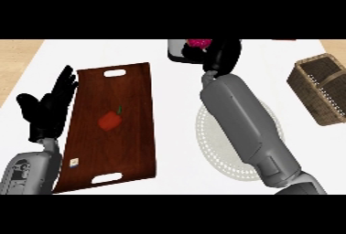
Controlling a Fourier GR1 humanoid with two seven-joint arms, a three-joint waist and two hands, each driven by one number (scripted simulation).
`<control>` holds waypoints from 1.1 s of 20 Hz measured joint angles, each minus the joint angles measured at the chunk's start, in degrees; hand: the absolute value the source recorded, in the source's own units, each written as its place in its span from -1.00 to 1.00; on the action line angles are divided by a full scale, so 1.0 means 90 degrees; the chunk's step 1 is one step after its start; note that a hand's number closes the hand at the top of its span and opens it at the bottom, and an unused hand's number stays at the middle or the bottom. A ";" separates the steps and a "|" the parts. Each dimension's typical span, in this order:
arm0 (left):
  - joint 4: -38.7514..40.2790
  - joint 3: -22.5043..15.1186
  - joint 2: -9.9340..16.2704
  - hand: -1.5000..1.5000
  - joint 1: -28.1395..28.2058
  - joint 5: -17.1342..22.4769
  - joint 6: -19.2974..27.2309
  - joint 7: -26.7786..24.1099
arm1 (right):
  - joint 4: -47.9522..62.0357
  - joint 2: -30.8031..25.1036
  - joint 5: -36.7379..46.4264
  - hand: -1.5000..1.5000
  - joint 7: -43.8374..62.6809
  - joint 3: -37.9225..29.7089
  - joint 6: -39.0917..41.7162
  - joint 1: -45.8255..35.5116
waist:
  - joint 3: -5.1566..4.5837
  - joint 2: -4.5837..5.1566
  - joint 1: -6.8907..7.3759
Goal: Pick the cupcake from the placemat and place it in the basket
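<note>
nearest the lower edge, the left hand [47,109] rests open with fingers up beside the wooden tray [128,87], well out of the work; the tray carries a small red pepper [110,120] and plays no part in the task. to the right, the pale round placemat [218,146] lies partly under the right forearm, bare where it shows, so the cupcake is off it. farther up, the right hand [223,57] curls round the cupcake [198,44], whose pink top and pale wrapper peek out at the hand's left side near the far edge. the hand hides most of it, likely because the fingers wrap it for carrying. the wicker basket [317,89] sits well apart to the right, awaiting the drop.
</note>
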 measured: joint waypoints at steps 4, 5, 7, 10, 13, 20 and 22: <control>-0.0051 0.0021 0.0008 0.00 0.0116 -0.0011 0.0003 -0.0035 | 0.0564 -0.0130 0.0518 1.00 0.0638 -0.0310 0.0130 -0.0873 | -0.0002 -0.0029 -0.0106; -0.0091 0.0039 0.0028 0.00 0.0180 -0.0004 -0.0011 -0.0055 | 0.0654 -0.0229 0.0599 1.00 0.0764 -0.0399 0.0174 -0.1053 | -0.0003 -0.0033 -0.0119; -0.0136 0.0067 0.0047 0.00 0.0222 0.0040 -0.0050 -0.0034 | 0.0837 -0.0374 0.0715 1.00 0.0887 -0.0590 0.0161 -0.1383 | -0.0002 -0.0032 -0.0128; -0.0178 0.0007 -0.0056 0.00 0.0259 -0.0025 0.0042 -0.0060 | 0.1028 -0.0641 0.0806 1.00 0.0920 -0.0888 0.0030 -0.1694 | -0.0001 -0.0022 -0.0136; -0.0290 0.0024 -0.0014 0.00 0.0246 0.0009 0.0006 0.0052 | 0.1402 -0.0968 0.0949 1.00 0.1009 -0.1151 -0.0027 -0.2076 | -0.0001 -0.0008 -0.0105; -0.0183 0.0007 -0.0050 0.00 0.0098 -0.0062 0.0072 0.0111 | 0.2198 -0.1663 0.1208 1.00 0.1149 -0.1479 0.0081 -0.2665 | 0.0000 0.0002 -0.0126; -0.0228 -0.0070 -0.0127 0.00 0.0137 -0.0148 0.0150 0.0101 | 0.2449 -0.1851 0.1286 1.00 0.1209 -0.1527 0.0168 -0.2799 | 0.0000 0.0004 -0.0114</control>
